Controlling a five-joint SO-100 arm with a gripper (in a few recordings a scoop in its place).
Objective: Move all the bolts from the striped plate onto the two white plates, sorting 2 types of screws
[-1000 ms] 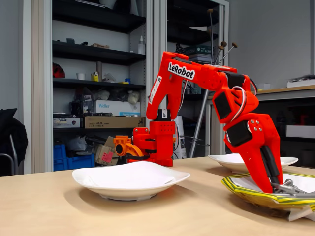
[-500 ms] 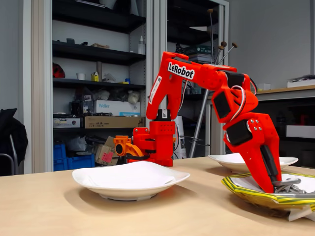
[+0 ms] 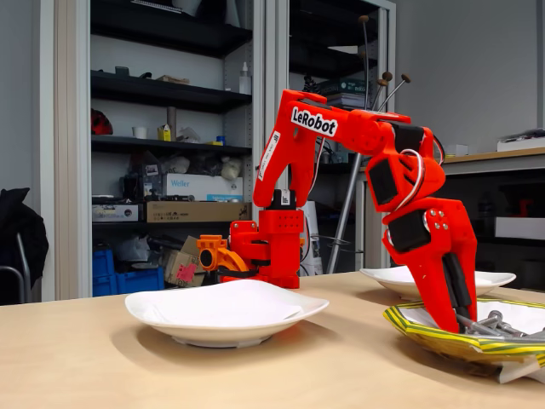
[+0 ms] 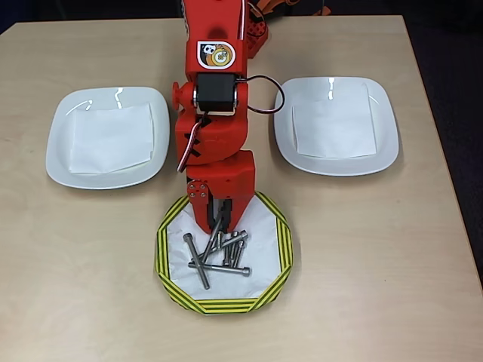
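My fingers [image 4: 219, 235] down in striped plate [image 4: 172, 226], at far edge of bolts [image 4: 217, 255]; they are shut, not spread. Bolts heaped, crossing near plate centre. Best single out one bolt at heap's edge, grip shank crosswise, lift straight clear of rim. White plates [image 4: 106, 136] [image 4: 336, 125] bare beyond striped plate, open worktop [image 4: 392, 264] between.

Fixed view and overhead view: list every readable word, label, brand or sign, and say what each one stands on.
"LeRobot": white label on the red arm's upper link.
"Weller": white box on the shelf behind the table.
Round sticker on the arm in the overhead view: a picture logo, no legible words.
Narrow white label on the arm's side: print too small to read.
Other shelf boxes: too blurred to read.
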